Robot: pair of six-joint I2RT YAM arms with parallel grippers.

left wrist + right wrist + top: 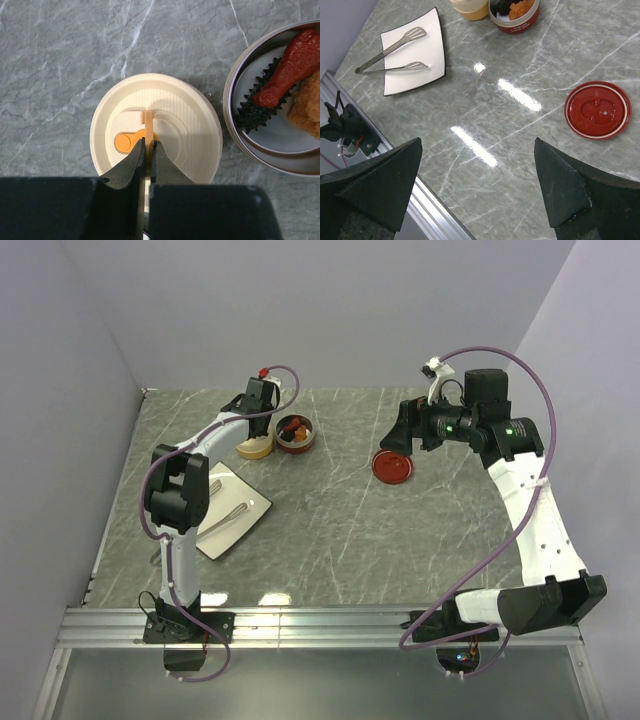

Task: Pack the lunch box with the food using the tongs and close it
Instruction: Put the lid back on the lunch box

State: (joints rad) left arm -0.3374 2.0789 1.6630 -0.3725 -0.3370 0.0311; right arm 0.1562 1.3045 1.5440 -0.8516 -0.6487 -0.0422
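Grey marble-pattern bench (pixel 340 530) carries everything. Left arm reaches to the far left part of the bench. Right arm is held above the right half.

White plate (pixel 415 80) lies near the bench's left edge. The tongs (pixel 390 50) lie on it, arms spread in a narrow V, untouched.

Cream tub (pixel 255 447) and dark red tub (pixel 514 22) stand side by side at the far side. Touching or just apart: cannot tell.

Cream lid (pixel 180 115) sits on the cream tub. Left gripper (pixel 147 150) is directly over it, jaws pinched together on the thin upright tab at the lid's centre, beside an orange plug (pixel 125 141).

Dark red tub is uncovered with food (pixel 295 60) inside: a red drumstick-shaped piece and an orange crumbly piece, beside a dark frilly-edged piece (pixel 252 112).

Red lid (pixel 598 110) lies flat on the bench, well apart from its tub. Right gripper (pixel 478 145) hovers above the bench near it, jaws spread wide, holding nothing
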